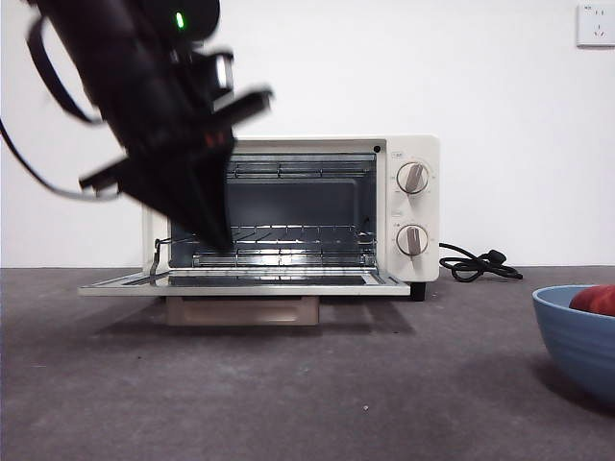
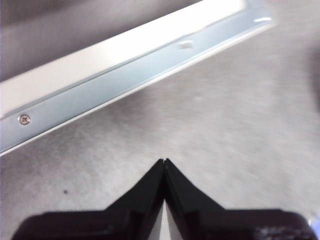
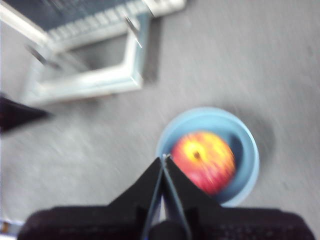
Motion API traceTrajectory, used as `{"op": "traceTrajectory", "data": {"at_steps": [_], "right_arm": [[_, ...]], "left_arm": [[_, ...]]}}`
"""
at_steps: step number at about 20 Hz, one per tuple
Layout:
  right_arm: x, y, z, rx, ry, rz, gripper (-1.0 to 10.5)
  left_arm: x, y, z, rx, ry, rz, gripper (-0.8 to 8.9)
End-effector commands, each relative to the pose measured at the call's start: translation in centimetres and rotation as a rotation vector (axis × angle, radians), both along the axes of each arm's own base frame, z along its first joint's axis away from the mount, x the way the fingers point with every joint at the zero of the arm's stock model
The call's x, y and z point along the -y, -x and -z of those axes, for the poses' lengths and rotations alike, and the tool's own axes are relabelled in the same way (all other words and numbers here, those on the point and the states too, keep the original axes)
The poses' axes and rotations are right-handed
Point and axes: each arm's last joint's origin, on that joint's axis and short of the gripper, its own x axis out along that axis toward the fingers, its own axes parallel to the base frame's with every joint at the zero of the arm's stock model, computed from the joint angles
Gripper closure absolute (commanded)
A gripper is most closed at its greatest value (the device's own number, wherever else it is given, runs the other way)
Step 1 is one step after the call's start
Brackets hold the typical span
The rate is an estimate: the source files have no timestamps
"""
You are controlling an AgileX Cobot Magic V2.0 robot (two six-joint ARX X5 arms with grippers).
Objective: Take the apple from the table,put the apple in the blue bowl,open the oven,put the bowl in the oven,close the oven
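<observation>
The oven (image 1: 408,206) stands at the back of the table (image 1: 288,394) with its glass door (image 1: 240,283) folded flat down, the beige handle under its front edge. My left gripper (image 1: 219,238) hangs in front of the oven's left side, just above the door, jaws shut and empty. In the left wrist view that gripper (image 2: 165,161) is over bare table beside the door's metal edge (image 2: 125,65). The red apple (image 3: 204,160) lies in the blue bowl (image 3: 247,150) at the front right (image 1: 577,341). My right gripper (image 3: 164,157) hovers shut above the bowl's rim.
A wire rack (image 1: 279,233) sits inside the oven cavity. A black power cord (image 1: 476,264) lies coiled on the table to the right of the oven. A wall socket (image 1: 596,24) is high on the white back wall.
</observation>
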Motion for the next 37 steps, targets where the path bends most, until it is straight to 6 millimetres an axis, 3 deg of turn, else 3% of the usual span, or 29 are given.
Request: {"op": "traceTrajectory", "data": {"at_steps": [1, 6, 8, 9, 16, 26, 29, 35, 37], "right_arm": [[-0.3, -0.7, 0.5, -0.07, 0.036, -0.006, 9.6], [-1.0, -2.9, 2.3, -0.275, 0.111, -0.005, 9.3], [-1.3, -3.8, 3.0, -0.336, 0.16, 0.005, 7.7], [-1.4, -4.1, 3.3, -0.35, 0.183, 0.002, 7.5], [-1.5, -5.9, 4.7, -0.412, 0.34, 0.047, 7.5], [0.4, -9.1, 6.9, -0.531, 0.351, 0.06, 7.5], [0.3, -10.2, 7.7, -0.548, 0.281, 0.014, 7.5], [0.0, -12.0, 9.7, -0.606, 0.308, -0.013, 7.7], [0.0, -12.4, 10.2, -0.611, 0.309, -0.014, 9.3]], "left_arm": [[-0.3, 1.5, -1.7, 0.041, 0.016, 0.037, 8.19], [-2.2, 4.6, -5.3, 0.091, 0.036, 0.059, 8.19], [-3.2, 5.8, -6.3, 0.103, 0.011, 0.074, 8.18], [-3.6, 6.3, -6.6, 0.106, -0.006, 0.075, 8.18], [-5.5, 8.9, -8.4, 0.143, -0.019, 0.063, 8.18], [-6.1, 9.8, -8.9, 0.157, -0.024, 0.086, 8.18], [-6.1, 9.8, -8.9, 0.157, -0.024, 0.086, 8.18], [-6.1, 9.8, -8.9, 0.156, -0.026, 0.088, 8.18], [-6.1, 9.8, -8.9, 0.155, -0.027, 0.088, 8.19]]}}
